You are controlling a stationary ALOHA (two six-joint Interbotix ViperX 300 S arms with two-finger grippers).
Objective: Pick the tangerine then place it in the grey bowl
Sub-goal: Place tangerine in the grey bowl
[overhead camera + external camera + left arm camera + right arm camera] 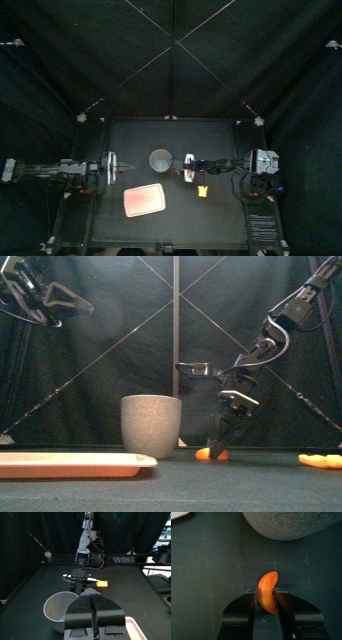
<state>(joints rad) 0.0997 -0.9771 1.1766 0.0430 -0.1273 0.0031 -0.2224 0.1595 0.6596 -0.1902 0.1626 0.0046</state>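
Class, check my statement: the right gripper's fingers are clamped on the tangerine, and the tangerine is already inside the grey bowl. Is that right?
Not quite. The tangerine is not inside the grey bowl: the front view shows it outside, low down beside the bowl's wall. The rest holds: the fingers of the right gripper are clamped on it.

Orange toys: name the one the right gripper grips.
The orange tangerine slice beside the tall grey speckled cup, pinched in the right gripper; the yellow-orange toy lies apart, untouched.
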